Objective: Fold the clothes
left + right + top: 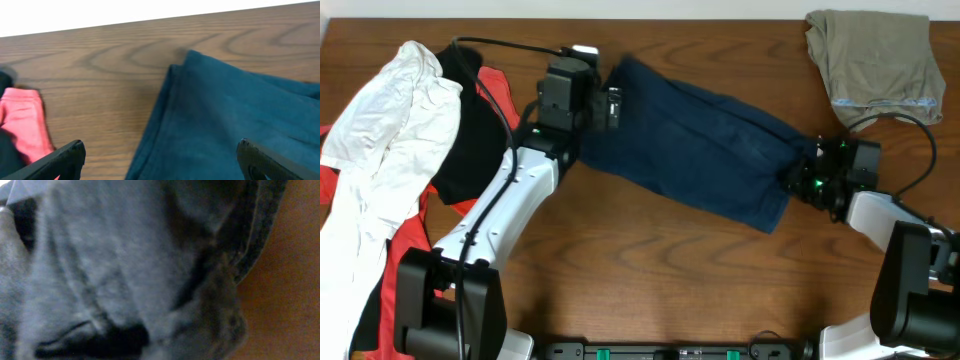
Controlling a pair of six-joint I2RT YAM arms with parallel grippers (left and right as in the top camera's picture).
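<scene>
The navy blue shorts (pixel 700 140) lie flat and slanted across the table's middle. My left gripper (pixel 612 106) is over their upper left end; in the left wrist view it (pixel 160 162) is wide open, straddling the shorts' folded edge (pixel 225 115). My right gripper (pixel 798 184) is at the shorts' lower right end, where the cloth bunches. In the right wrist view, blurred navy cloth (pixel 125 265) fills the frame and hides the fingers, which seem shut on it. A white garment (pixel 390 130), a black one (pixel 470 130) and a coral-red one (pixel 410 240) are piled at the left.
An olive-khaki garment (pixel 875 55) with a pale hem lies at the back right corner. The coral-red cloth (pixel 22 127) shows left of my left fingers. Bare wooden table (pixel 650 260) lies in front of the shorts.
</scene>
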